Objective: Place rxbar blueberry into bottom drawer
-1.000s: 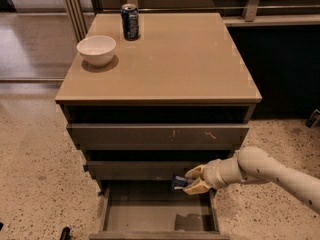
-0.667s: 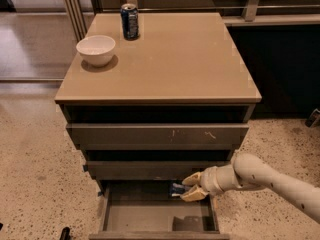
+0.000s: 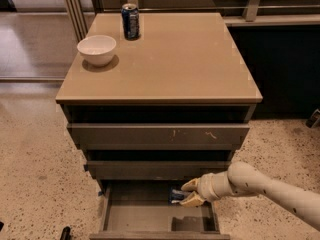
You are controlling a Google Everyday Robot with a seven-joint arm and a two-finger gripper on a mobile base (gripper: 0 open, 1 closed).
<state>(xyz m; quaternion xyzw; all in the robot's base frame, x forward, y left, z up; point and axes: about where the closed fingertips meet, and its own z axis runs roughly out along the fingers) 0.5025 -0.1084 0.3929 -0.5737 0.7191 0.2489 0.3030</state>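
Observation:
The bottom drawer (image 3: 150, 219) is pulled open at the foot of the cabinet, with a flat grey floor. My gripper (image 3: 186, 192) reaches in from the right and hangs over the drawer's back right part. It is shut on the rxbar blueberry (image 3: 176, 195), a small dark bar with a bluish end that sticks out to the left of the fingers. The bar is held above the drawer floor, and its shadow falls on the floor below it.
The cabinet top (image 3: 180, 59) holds a white bowl (image 3: 97, 49) at the left and a tall blue soda can (image 3: 130, 20) at the back. Two taller drawers (image 3: 160, 134) sit above the open one. Speckled floor lies on both sides.
My gripper with the bar has moved a little to the left and down, further in over the open bottom drawer.

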